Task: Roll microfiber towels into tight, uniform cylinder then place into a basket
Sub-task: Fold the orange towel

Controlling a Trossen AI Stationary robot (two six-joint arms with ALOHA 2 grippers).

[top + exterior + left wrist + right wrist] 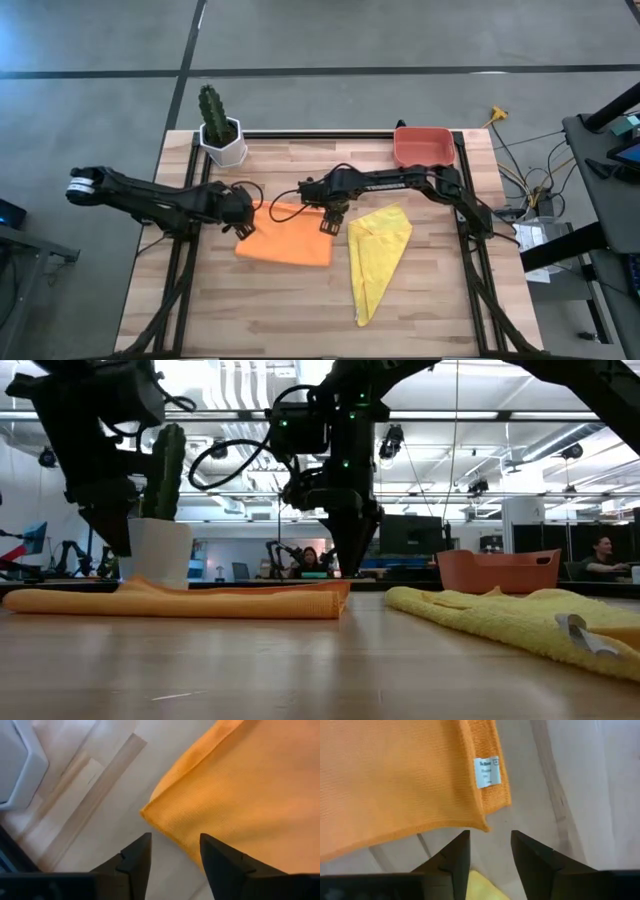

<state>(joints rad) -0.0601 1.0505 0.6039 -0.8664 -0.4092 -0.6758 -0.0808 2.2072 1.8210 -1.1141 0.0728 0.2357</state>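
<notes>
An orange towel (290,245) lies flat and folded on the wooden table, left of centre. A yellow towel (378,250) lies crumpled to its right. The salmon-red basket (422,131) stands at the far right edge. My left gripper (243,228) is open, low over the orange towel's far left corner (150,815). My right gripper (333,222) is open, low over the towel's right corner (485,826), where a white label (486,771) shows. In the low view both grippers (125,550) (350,572) stand just above the towel (180,600).
A white faceted pot with a green cactus (222,140) stands at the far left corner, close behind my left gripper. The yellow towel's edge (482,890) lies just beside my right gripper. Bare wood lies along the near edge (280,310).
</notes>
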